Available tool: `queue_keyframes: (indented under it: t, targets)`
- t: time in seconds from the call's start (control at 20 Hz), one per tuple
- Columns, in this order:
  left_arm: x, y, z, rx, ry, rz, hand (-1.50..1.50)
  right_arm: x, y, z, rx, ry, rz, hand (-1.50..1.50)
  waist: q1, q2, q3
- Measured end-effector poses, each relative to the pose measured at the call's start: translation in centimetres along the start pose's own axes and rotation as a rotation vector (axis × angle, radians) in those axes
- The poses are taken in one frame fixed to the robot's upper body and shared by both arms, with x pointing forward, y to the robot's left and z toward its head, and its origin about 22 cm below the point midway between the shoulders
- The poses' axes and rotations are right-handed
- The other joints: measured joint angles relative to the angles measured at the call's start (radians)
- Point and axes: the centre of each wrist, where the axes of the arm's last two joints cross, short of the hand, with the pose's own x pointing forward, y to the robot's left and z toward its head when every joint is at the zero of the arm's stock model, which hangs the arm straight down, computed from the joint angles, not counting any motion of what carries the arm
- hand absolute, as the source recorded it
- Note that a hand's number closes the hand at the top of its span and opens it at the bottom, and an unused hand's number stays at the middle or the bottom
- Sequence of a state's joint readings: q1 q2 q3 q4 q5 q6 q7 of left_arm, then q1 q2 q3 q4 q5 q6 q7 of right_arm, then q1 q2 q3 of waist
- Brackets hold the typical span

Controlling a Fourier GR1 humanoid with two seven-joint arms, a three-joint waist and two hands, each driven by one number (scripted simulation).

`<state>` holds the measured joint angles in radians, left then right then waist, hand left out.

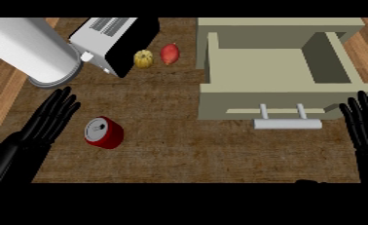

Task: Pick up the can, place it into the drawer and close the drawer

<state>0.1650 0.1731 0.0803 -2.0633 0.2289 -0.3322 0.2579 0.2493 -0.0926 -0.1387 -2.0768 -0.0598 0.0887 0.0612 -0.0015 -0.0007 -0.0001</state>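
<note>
toaster point(115, 41) top left | yellow squash point(144, 59) beside red sweet potato point(170, 53) | white cylinder point(36, 48)

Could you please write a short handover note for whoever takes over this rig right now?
Left robot hand: open, fingers straight, beside the can, holding nothing.
Right robot hand: open, at the view's right edge, by the drawer's front.
Can: red, on the counter, not yet picked up.
Drawer: pulled open, nothing visible inside; handle faces the robot.
Done: nothing yet.
Left: grasp the can, place it in the drawer, close the drawer.
</note>
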Motion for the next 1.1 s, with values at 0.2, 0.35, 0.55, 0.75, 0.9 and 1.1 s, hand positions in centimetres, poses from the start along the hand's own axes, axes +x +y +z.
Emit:
queue_keyframes:
  t: [0.2,0.35,0.55,0.75,0.9,1.1]
  targets:
    - [-2.2,-0.2,-0.7,0.001,0.007,0.008,-1.50,-0.6,-0.8,0.1,0.006,0.002,0.003,-1.50,-0.001,0.000,0.000]
    - [-3.4,0.1,-1.3,0.016,0.013,-0.001,-1.50,-0.4,-0.9,0.6,0.007,0.006,0.004,-1.50,-0.001,0.000,0.000]
    - [-5.3,0.3,-1.8,0.029,0.022,0.000,-1.50,-0.1,-0.7,0.6,0.005,0.002,0.004,-1.50,-0.001,0.000,0.000]
    - [-6.6,0.5,-1.3,0.043,0.027,-0.008,-1.50,-0.2,-1.0,0.4,0.008,0.010,0.009,-1.50,0.000,0.000,0.000]
    - [-7.6,1.5,-1.0,0.054,0.037,-0.012,-1.50,-0.8,-0.8,0.3,0.008,0.005,0.005,-1.50,0.000,0.000,0.000]
    - [-9.7,2.2,-1.1,0.068,0.049,-0.021,-1.50,-1.4,-1.0,-0.3,0.012,0.002,0.005,-1.50,0.000,0.001,0.000]
